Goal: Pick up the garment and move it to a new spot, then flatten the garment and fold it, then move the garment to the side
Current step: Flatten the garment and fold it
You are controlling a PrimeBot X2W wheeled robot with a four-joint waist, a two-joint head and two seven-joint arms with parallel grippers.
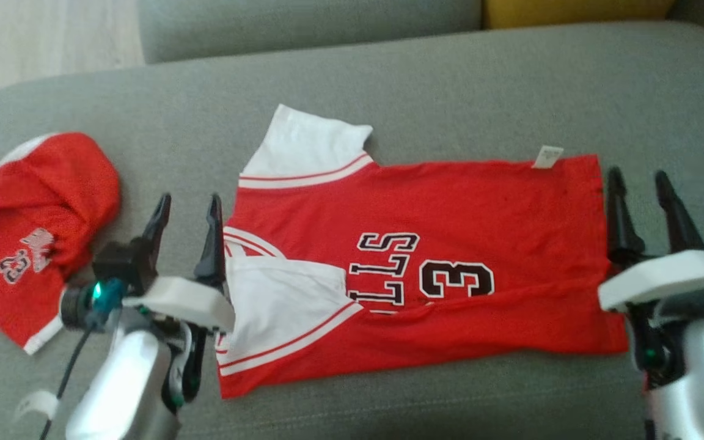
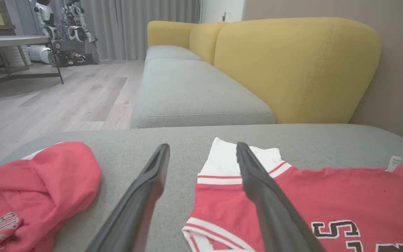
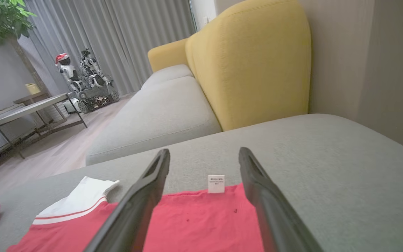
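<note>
While the left pincer and the right pincer both gaped empty, the red jersey lay on the grey cushion between them, sleeves just beside the left, hem just beside the right; another red garment lay crumpled outside the left one.

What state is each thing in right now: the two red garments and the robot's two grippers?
Red jersey, spread flat on the grey cushion, near long edge folded over the lettering, held by neither gripper.
Second red garment, crumpled in a heap at the left.
Left gripper, open, empty, by the jersey's collar end.
Right gripper, open, empty, by the hem end.
</note>
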